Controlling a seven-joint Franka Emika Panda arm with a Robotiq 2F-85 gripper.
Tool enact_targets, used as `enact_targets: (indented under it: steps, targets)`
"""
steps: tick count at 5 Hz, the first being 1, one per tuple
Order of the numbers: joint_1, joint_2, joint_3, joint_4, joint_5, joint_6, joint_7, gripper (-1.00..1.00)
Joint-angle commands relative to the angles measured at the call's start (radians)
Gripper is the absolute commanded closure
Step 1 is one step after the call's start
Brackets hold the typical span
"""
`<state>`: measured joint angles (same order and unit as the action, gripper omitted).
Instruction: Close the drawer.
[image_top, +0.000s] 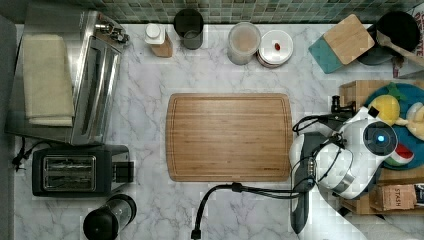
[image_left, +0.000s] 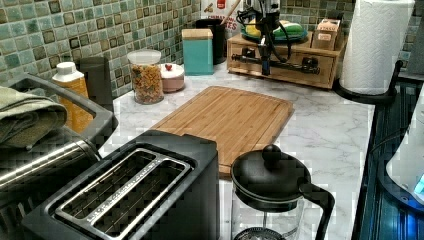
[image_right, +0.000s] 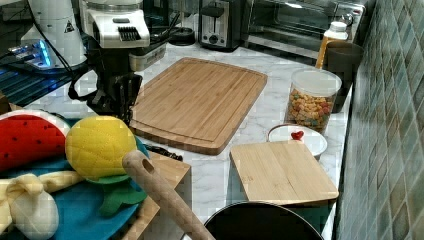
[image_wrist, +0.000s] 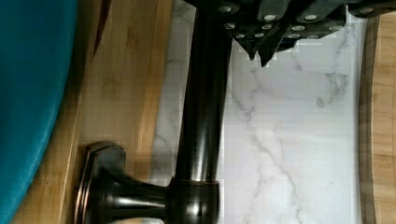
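**A:** Black bar handle (image_wrist: 205, 93) is closest to the wrist lens, running along the light-wood front panel of the drawer (image_wrist: 126, 93). One mounting post (image_wrist: 116, 196) is visible at the end. Entry: where is the gripper (image_wrist: 261, 58)?

**B:** On the outer side of the bar, over bare marble counter (image_wrist: 289, 140). Its fingertips (image_wrist: 254, 51) are pressed together with nothing between them. They sit just beside the handle, not around it. I cannot tell whether they touch it.

**A:** Drawer location?

**B:** The left view has it in the low wooden box (image_left: 320, 75) at the far end of the counter, beside the paper towel roll (image_left: 375, 45). The bar faces the cutting board (image_left: 230, 120). A teal plate (image_wrist: 32, 93) of toy fruit sits on top of the box.

**A:** How far out is it?

**B:** Hard to read. The front looks nearly flush in the left view, so slightly open at most.

**A:** Step in hand?

**B:** My judgement is the push itself, at or near its end. The clenched fingers are placed to act as a pusher against the bar.

**A:** Next move?

**B:** A straight press on the bar or panel toward the box, square to the front so the drawer does not skew, until it seats. The box is light-looking and may slide on the marble.
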<state>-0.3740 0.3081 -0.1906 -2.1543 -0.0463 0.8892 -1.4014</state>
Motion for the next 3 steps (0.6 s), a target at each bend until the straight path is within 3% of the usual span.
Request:
enact_targets:
  steps: [1,3]
  targets:
    - [-0.086,-0.015,-0.114,0.140,-0.018,0.044,0.015,1.00]
    - [-0.085,-0.015,-0.115,0.140,-0.018,0.044,0.015,1.00]
